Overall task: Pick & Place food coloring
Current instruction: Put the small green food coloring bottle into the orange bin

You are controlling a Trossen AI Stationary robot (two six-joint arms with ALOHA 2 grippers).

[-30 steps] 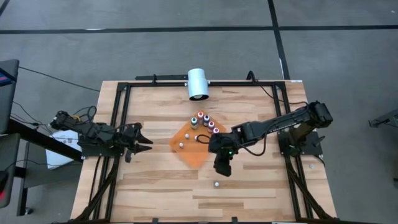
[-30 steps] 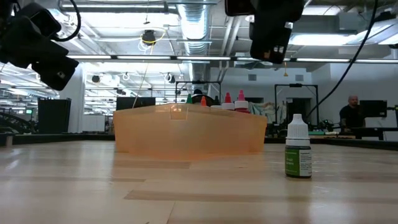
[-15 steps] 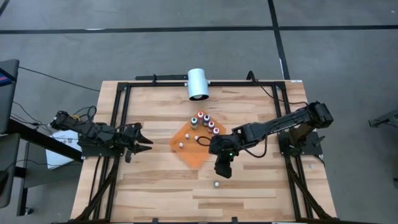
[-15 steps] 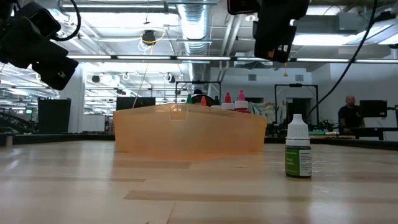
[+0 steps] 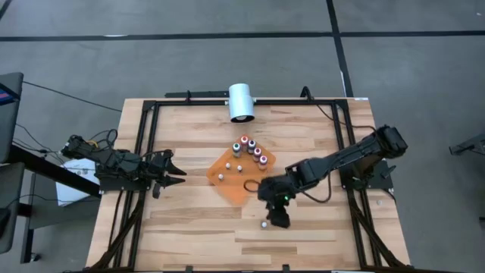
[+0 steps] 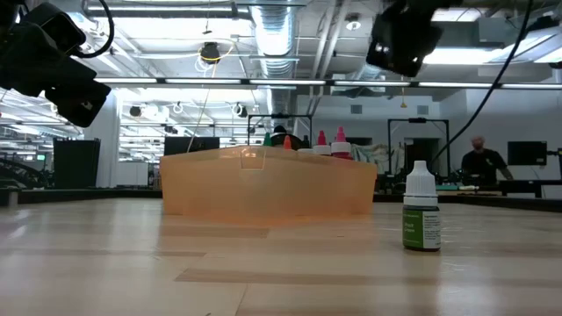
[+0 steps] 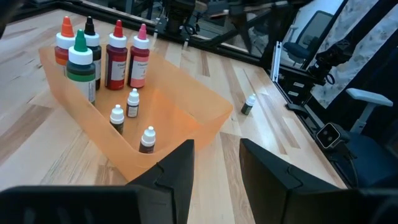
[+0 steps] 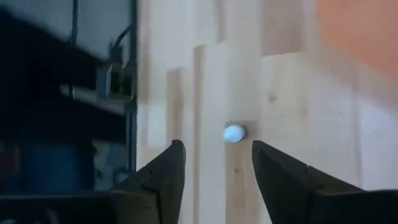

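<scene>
A wooden table (image 5: pixel 189 227) is seen from directly above, with two dark robot arms reaching in from either side. Near the table's middle an orange tray (image 5: pixel 227 182) is set, and inside it three tiny white-capped bottles (image 7: pixel 132 121) are scattered. At the tray's 1 o'clock edge a cluster of taller bottles with coloured tops (image 5: pixel 250 149) is gathered, with red, green, pink, orange and dark tops told apart in the left wrist view. One lone small bottle with a green label and white cap (image 6: pixel 421 218) is stood upright on the bare wood, at 5 o'clock from the tray and apart from it. The right gripper (image 5: pixel 277 218) is held above the table just at 2 o'clock of this lone bottle, raised clear of it, with its two fingers spread apart and nothing between them; in the right wrist view the bottle's white cap (image 8: pixel 234 132) is seen from above in the gap between the finger ends. The left gripper (image 5: pixel 179 174) is parked at 9 o'clock of the tray, well apart from it, its fingers parted and empty. A white cylinder (image 5: pixel 241 101) is mounted at the table's 12 o'clock edge. In the low view a person (image 6: pixel 479 160) is seen far off in the room behind.
</scene>
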